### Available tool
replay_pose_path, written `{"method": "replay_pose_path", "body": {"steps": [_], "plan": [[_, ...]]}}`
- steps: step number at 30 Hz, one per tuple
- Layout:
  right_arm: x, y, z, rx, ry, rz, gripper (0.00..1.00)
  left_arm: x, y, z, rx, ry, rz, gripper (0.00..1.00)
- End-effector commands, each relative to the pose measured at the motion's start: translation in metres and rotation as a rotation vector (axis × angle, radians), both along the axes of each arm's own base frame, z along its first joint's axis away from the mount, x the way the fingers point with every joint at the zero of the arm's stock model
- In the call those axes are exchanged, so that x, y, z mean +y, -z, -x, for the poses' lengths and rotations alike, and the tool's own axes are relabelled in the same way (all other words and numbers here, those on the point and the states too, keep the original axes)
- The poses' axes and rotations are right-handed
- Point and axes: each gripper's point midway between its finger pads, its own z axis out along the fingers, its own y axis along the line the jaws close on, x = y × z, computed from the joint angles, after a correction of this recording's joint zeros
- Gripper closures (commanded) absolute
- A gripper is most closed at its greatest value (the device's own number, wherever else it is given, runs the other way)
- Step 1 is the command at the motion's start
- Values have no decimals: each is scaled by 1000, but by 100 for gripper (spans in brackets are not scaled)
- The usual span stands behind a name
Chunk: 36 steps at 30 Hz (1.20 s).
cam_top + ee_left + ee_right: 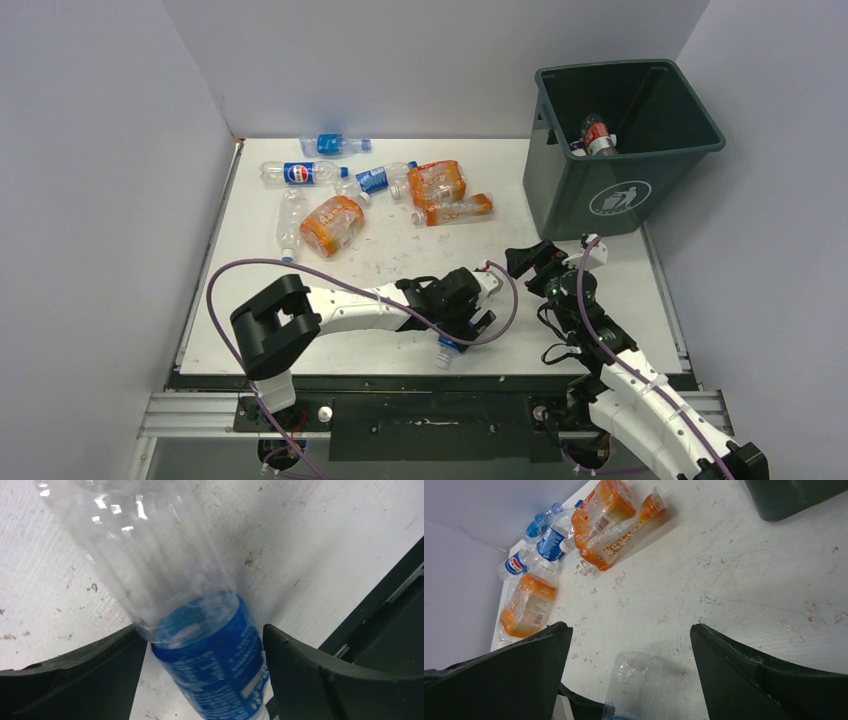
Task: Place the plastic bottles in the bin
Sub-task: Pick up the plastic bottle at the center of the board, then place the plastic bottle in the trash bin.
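Close the left hand (468, 322), at present spread to either side of the clear blue-labelled bottle (210, 655) lying at the near edge of the desk (400, 262), right of its middle. Squeeze on the labelled band, not on the thin clear wall, likely to buckle and slip. Press gently; expect a light, springy, slick thing. Check for contact on both sides first: cannot tell on one side, and can see a sliver of desk on the other. Lift straight up before swinging toward the bin (610, 195) by the far right corner, and clear its rim before letting go. Keep the right hand (630, 627), spread wide and holding nothing, out of that path. Leave the other bottles (333, 222) near the far left corner for later.
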Motion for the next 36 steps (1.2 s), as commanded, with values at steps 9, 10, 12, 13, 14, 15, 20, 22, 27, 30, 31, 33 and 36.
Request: {"method": "replay_pose_path", "body": {"steps": [9,10,12,13,14,15,20,22,27,30,31,33,36], "plan": [[9,-31,9,-97,-93,-5,8,-15,-45,-10,-51,-83,255,64],[9,-35,10,-109,-97,-3,8,-10,-59,-16,-74,-116,303,66],[9,-44,12,-136,-107,0,8,5,-82,-25,-107,-195,406,70],[10,-49,13,-153,-119,-2,8,13,-98,-31,-120,-237,471,72],[14,-54,15,-172,-140,-6,8,23,-113,-37,-132,-280,543,74],[18,-58,16,-194,-168,-10,8,33,-131,-42,-143,-322,625,75],[61,-91,31,-339,-401,-97,7,90,-226,-60,-256,-476,1043,81],[77,-100,38,-381,-480,-127,6,110,-255,-57,-308,-511,1184,82],[121,-121,61,-461,-656,-165,6,153,-294,-47,-321,-624,1514,82],[146,-128,70,-482,-703,-146,7,165,-296,-45,-283,-667,1631,82],[154,-130,75,-489,-723,-146,7,168,-297,-44,-276,-669,1657,82],[166,-137,83,-516,-755,-163,7,171,-300,-41,-272,-664,1699,83],[177,-145,90,-552,-779,-186,7,174,-303,-39,-263,-662,1727,82]]}}
